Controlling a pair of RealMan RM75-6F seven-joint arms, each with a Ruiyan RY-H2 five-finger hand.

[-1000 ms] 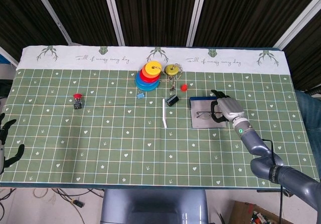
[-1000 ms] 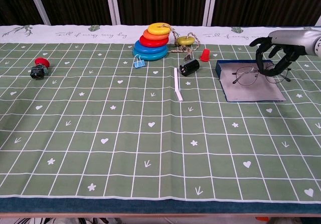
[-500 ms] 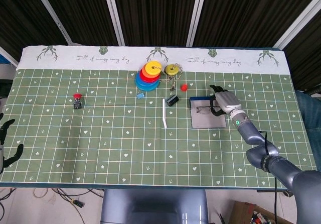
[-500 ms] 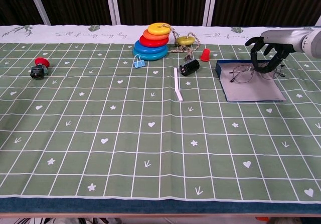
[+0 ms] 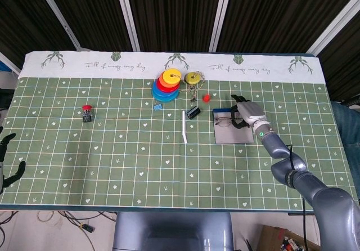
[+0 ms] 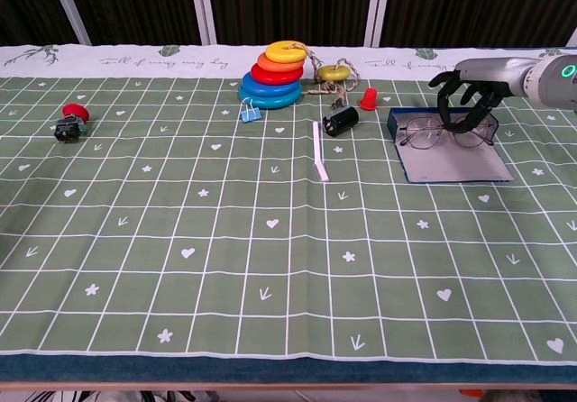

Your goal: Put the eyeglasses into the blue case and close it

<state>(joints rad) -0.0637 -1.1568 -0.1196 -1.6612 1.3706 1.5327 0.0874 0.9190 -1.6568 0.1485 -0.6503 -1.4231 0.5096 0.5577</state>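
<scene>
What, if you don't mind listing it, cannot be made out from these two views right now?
- Right hand on the eyeglasses: its curled fingers hide the contact in both views, so a grip is unconfirmed.
- Left hand: cut off by the head view's left edge; absent from the chest view.
- Blue case: how it closes is too small to read.

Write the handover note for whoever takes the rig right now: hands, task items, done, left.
Right hand: fingers curled over the eyeglasses, apparently holding them at the far end of the blue case.
Left hand: idle at the table's near left edge, holding nothing.
Case lies open and flat, right of the black cylinder.
Done: glasses brought over the case.
Left: settle them inside, release, close the lid.
</scene>
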